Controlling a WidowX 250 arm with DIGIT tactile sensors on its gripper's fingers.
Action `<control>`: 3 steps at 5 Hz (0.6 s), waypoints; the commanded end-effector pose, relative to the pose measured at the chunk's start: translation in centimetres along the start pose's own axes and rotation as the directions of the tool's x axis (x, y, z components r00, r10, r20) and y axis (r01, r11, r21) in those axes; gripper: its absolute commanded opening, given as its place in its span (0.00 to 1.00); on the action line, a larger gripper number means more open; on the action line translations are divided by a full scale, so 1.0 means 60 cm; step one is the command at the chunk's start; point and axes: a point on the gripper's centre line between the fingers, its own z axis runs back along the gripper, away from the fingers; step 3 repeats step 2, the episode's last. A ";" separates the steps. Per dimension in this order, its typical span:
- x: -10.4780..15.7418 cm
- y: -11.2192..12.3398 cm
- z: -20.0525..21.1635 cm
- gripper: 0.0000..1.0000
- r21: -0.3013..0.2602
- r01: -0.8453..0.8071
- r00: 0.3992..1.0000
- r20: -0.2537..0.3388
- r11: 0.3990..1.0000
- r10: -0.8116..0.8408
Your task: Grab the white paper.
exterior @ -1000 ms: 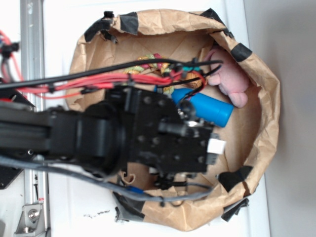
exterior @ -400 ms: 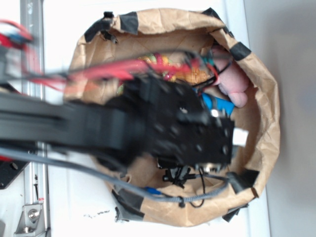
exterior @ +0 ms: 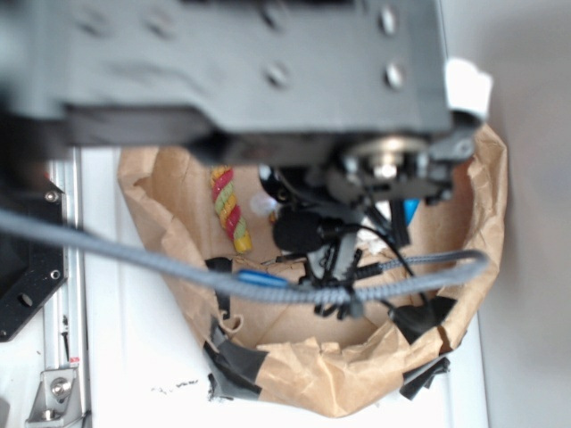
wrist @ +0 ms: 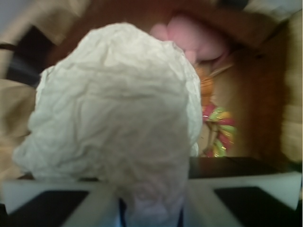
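White paper, crumpled, pinched in closed gripper, lifted above brown paper nest; pink plush toy and striped rope lower inside nest.

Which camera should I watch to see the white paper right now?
The wrist view. The white paper fills most of that picture, a crumpled lump right at the pincer, with the pink plush toy behind it. In the exterior view the arm blocks the brown paper bag, and I cannot pick out the paper.
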 end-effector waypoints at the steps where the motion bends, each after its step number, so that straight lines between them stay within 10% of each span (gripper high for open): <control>1: -0.017 -0.012 0.031 0.00 0.138 -0.102 0.994 0.064 0.985 0.094; 3: -0.018 -0.011 0.026 0.00 0.165 -0.090 0.995 0.048 0.982 0.083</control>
